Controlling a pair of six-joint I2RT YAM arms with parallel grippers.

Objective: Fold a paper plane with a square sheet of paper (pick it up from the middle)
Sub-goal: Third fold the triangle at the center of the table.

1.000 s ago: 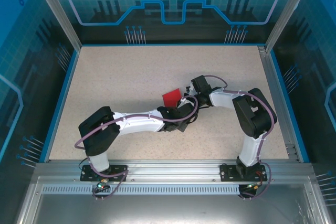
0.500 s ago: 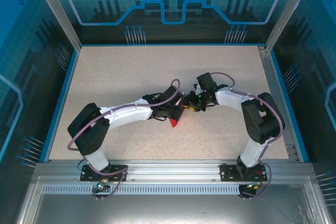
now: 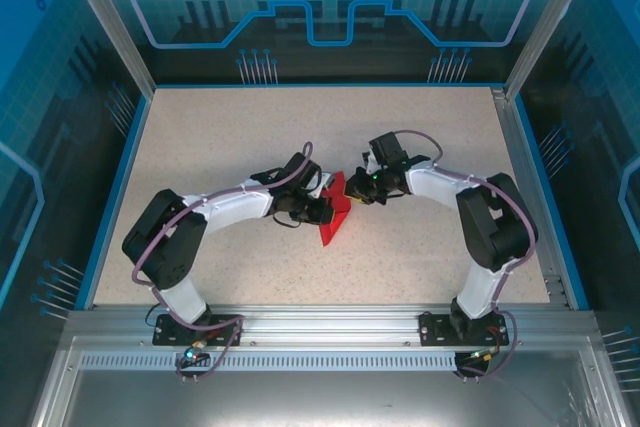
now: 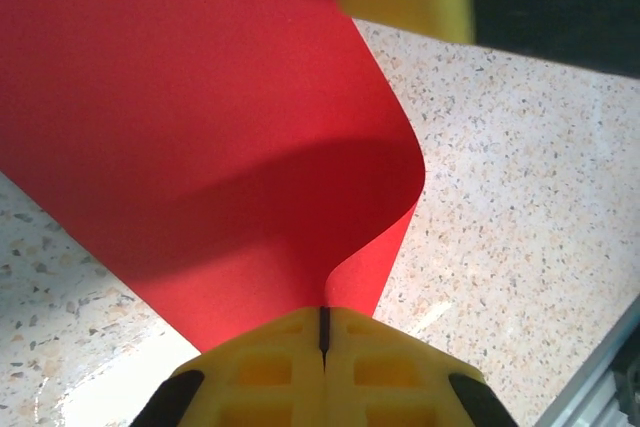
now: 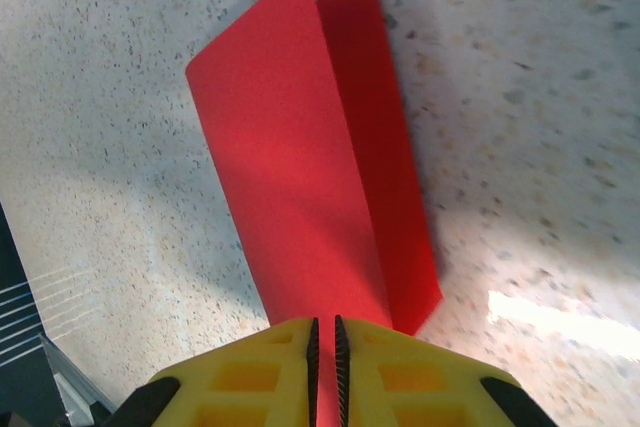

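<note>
Plainly, left gripper (image 4: pixel 323 312) clenched and right gripper (image 5: pixel 325 325) closing on opposite sides of the square sheet of paper (image 3: pixel 330 227) between them.

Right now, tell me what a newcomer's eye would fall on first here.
The bright red sheet of paper at mid-table stands out, bent over on itself between the two arms. The left claw is shut on one curling edge. The right claw is closing on the folded sheet from the opposite side, over the speckled table.

Left wrist view crops the red sheet (image 4: pixel 190 117) — top and left.
</note>
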